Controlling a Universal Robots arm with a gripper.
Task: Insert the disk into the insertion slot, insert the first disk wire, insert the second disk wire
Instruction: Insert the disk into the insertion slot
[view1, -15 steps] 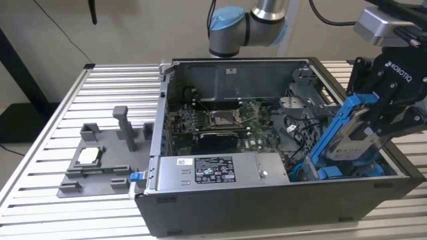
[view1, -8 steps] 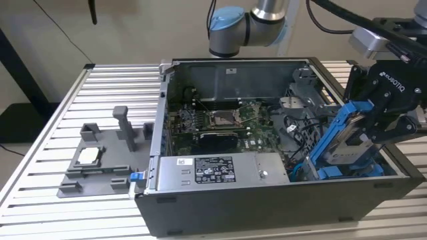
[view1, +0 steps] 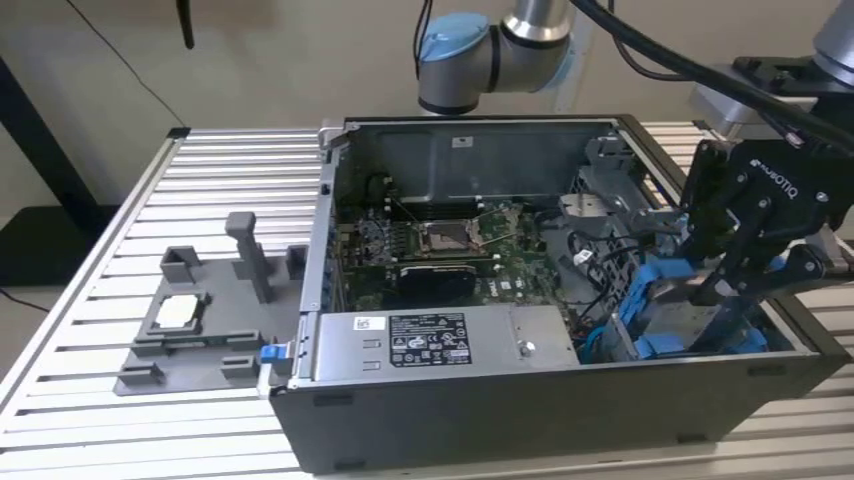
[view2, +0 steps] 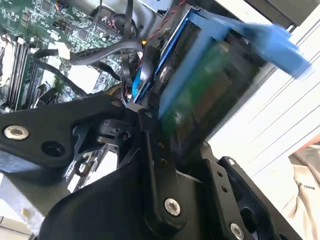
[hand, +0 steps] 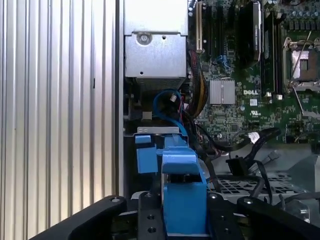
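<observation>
We see the gripper (view1: 714, 298) part open at the disk (view1: 681, 320), its fingers (hand: 147, 220) no longer pressing either side of the blue frame. The disk sits tilted at the insertion slot (view1: 627, 338) in the open computer case (view1: 534, 425), which also holds a motherboard (view1: 441, 240) and a grey power-supply box (view1: 427, 340).

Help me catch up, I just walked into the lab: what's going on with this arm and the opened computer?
A robot arm is fitting a hard drive into an open desktop computer case. Its gripper has let go of the disk, a silver drive clipped in a blue frame, which is now loose at the insertion slot of the drive cage, at the exterior view's right. The disk sticks up out of the cage, so it does not look fully seated. Black cables lie loose beside the cage.
</observation>
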